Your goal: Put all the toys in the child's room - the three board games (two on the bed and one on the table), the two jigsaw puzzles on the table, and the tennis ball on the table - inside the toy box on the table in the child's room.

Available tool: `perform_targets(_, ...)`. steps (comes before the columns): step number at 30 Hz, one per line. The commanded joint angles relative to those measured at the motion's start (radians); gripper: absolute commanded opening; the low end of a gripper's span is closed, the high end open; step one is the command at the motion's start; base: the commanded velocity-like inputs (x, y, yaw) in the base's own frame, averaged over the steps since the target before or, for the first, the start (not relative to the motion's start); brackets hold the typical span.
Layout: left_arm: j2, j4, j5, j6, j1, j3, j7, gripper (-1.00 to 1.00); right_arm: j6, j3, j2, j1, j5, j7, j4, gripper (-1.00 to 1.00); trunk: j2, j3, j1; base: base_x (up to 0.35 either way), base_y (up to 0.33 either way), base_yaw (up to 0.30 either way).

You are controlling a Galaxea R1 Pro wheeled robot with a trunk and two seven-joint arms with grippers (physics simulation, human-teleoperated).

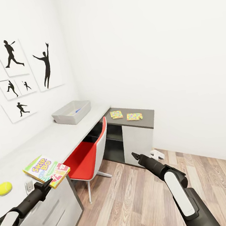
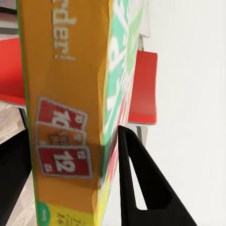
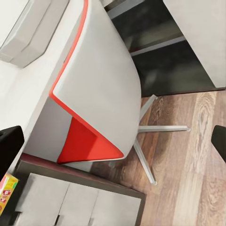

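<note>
- The Skip-Bo board game is gripped at its near edge by the left gripper, over the near end of the white table; in the left wrist view the box is seen edge-on between the two black fingers
- The tennis ball is located on the table, just beside the box, on its wall side
- The toy box is located at the far end of the table, well apart from the held box
- The two jigsaw puzzles are laid flat on the dark cabinet top beyond the table's far end
- The red chair is positioned against the table
- The right gripper is held wide open and empty above the wood floor, beside the chair
</note>
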Motion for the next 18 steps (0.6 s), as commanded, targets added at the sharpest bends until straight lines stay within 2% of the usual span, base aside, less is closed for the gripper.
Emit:
perform_targets(1, 0.0, 0.001, 0.0, 0.005, -0.001, 0.003, -0.002, -1.0, 0.003, 0.0, 0.0, -0.001, -0.01, -0.01, -0.001, 1.0, 0.007, 0.002, -0.004, 0.0, 0.0, 0.0)
perform_targets(14, 0.002, 0.0, 0.0, 0.008, 0.0, 0.003, -0.008, -1.0, 0.002, 0.001, 0.001, -0.001, -0.003, -0.01, 0.018, 1.0, 0.098, 0.043, -0.054, 0.0, 0.0, 0.0)
perform_targets(16, -0.009, 0.012, 0.006, -0.003, -0.003, 0.015, 0.004, -1.0, -0.002, -0.007, 0.012, -0.001, -0.001, -0.006, 0.029, 1.0, 0.097, 0.043, -0.054, 0.0, 0.0, 0.0)
perform_targets(18, -0.021, 0.024, 0.005, -0.018, -0.003, 0.019, 0.016, -1.0, -0.002, -0.007, 0.012, -0.001, -0.001, -0.006, 0.029, 1.0, 0.097, 0.043, -0.054, 0.0, 0.0, 0.0)
